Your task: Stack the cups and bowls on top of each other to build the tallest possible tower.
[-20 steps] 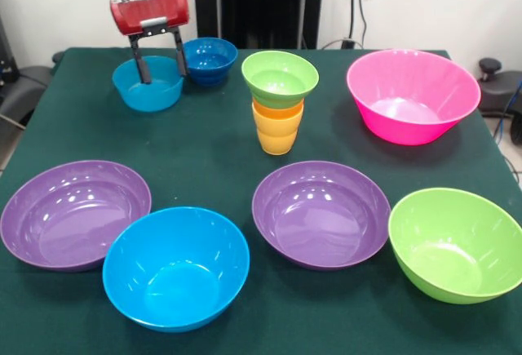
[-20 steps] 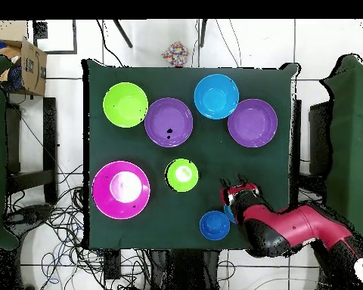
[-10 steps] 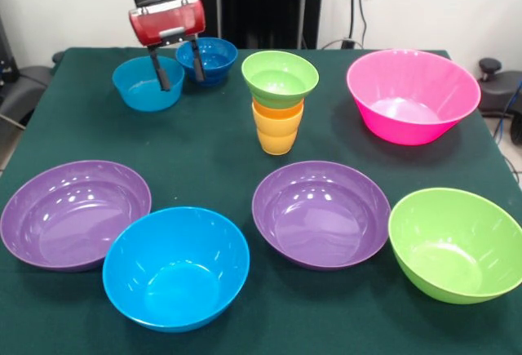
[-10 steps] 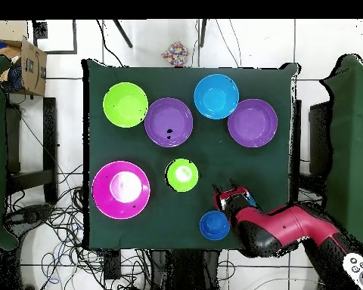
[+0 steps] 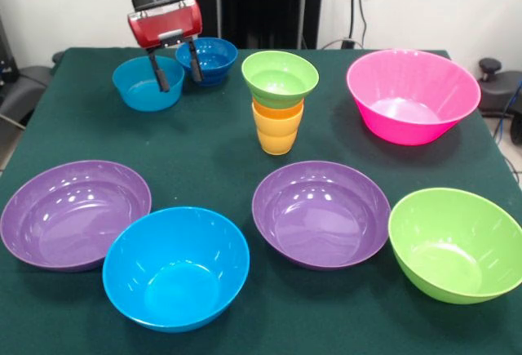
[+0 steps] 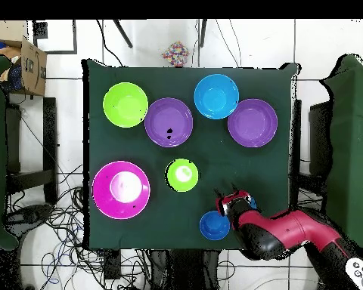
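— What's the surface, and what surrounds it?

— A dark green table on a white tiled floor; a cardboard box sits beside it.

— And your tool?

— My gripper hangs spread and empty, one finger over the light blue bowl, the other before the dark blue bowl. The tower, a small green bowl on two cups, stands nearby.

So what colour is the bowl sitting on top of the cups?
Green: the small bowl on the cups, clearest in the front view.
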Motion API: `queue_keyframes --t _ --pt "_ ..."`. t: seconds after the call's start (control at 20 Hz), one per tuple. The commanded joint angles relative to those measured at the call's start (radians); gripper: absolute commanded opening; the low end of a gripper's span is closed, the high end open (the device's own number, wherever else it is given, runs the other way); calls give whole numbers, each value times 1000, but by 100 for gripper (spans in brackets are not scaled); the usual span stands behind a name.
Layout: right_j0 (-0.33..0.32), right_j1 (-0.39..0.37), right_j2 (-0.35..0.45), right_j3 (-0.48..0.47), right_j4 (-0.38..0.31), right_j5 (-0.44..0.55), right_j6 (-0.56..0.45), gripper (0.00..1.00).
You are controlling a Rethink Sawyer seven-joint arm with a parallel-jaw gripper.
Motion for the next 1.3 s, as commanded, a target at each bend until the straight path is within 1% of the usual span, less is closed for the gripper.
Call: queue_keyframes --t 0.05,0.2,0.25,0.35,0.5,0.8,1.05,1.3 --pt "-24 69 43 -47 30 199 -519 100" --pt "-42 86 52 -69 54 225 -578 100" --pt "-50 102 55 -90 68 244 -614 100" --pt "-62 109 52 -103 79 257 -646 100" --pt "-68 100 53 -117 95 269 -674 100" --pt "-74 89 83 -156 164 328 -774 100" --pt "-71 142 94 -230 198 376 -882 100" --pt "-68 174 104 -287 220 412 -951 100"
